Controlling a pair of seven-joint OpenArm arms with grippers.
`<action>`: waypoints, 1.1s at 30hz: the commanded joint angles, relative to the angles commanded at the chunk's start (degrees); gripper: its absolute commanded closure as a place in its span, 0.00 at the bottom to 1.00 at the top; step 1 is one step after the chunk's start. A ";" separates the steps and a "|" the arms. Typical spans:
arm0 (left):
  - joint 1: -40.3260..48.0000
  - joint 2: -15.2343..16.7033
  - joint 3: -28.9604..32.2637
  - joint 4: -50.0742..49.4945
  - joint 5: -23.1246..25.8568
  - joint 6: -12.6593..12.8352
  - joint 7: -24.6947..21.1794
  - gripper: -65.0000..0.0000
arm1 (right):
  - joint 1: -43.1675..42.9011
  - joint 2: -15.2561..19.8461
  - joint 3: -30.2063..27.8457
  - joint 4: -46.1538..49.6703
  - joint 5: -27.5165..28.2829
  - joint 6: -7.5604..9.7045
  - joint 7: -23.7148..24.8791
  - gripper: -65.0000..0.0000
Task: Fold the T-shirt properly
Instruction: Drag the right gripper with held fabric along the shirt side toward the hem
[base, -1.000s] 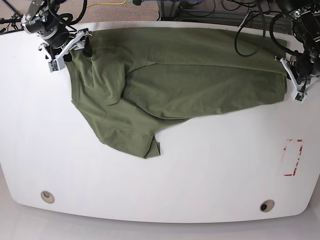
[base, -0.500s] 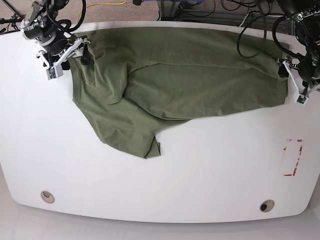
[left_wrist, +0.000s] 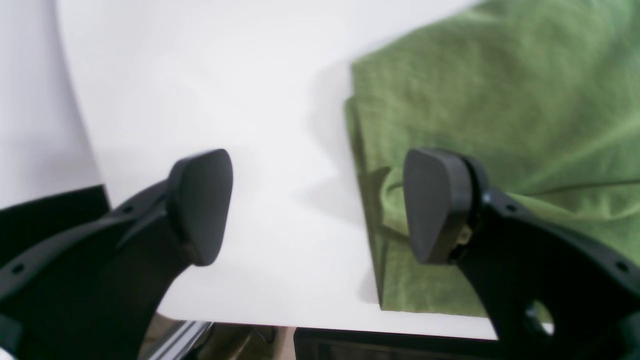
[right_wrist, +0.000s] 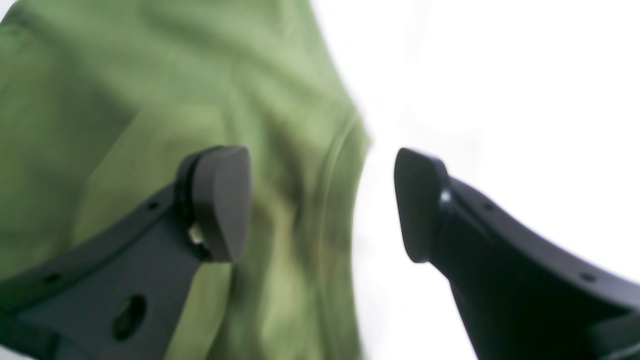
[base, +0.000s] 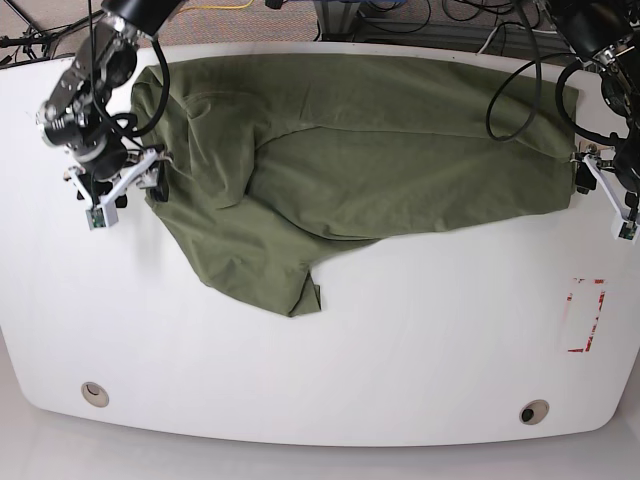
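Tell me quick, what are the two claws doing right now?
Left gripper: open, holding nothing, astride the T-shirt edge.
Right gripper: open, holding nothing, astride the shirt's other edge.

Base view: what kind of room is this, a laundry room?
More likely a robot lab or workshop: two arms with end effectors work over a white table, with cables behind it. The T-shirt is just practice.

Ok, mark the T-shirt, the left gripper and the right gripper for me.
T-shirt (base: 400, 170): base view, middle of the green cloth.
left gripper (left_wrist: 317, 205): left wrist view, open gap between the pads, beside the cloth edge.
right gripper (right_wrist: 322, 202): right wrist view, open gap between the pads, over the hem.
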 joint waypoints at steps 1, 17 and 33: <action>-0.26 0.00 0.00 0.00 0.00 0.00 0.00 0.24 | 1.67 0.35 -0.53 -2.37 -0.88 0.00 0.35 0.34; 0.09 0.00 -1.23 0.00 0.00 0.00 -0.09 0.24 | 16.79 4.75 -5.36 -31.30 -6.59 0.00 12.22 0.35; -0.26 0.00 -2.99 -0.09 0.00 0.00 -0.35 0.24 | 17.32 -0.26 -10.55 -37.27 -7.03 0.00 16.62 0.35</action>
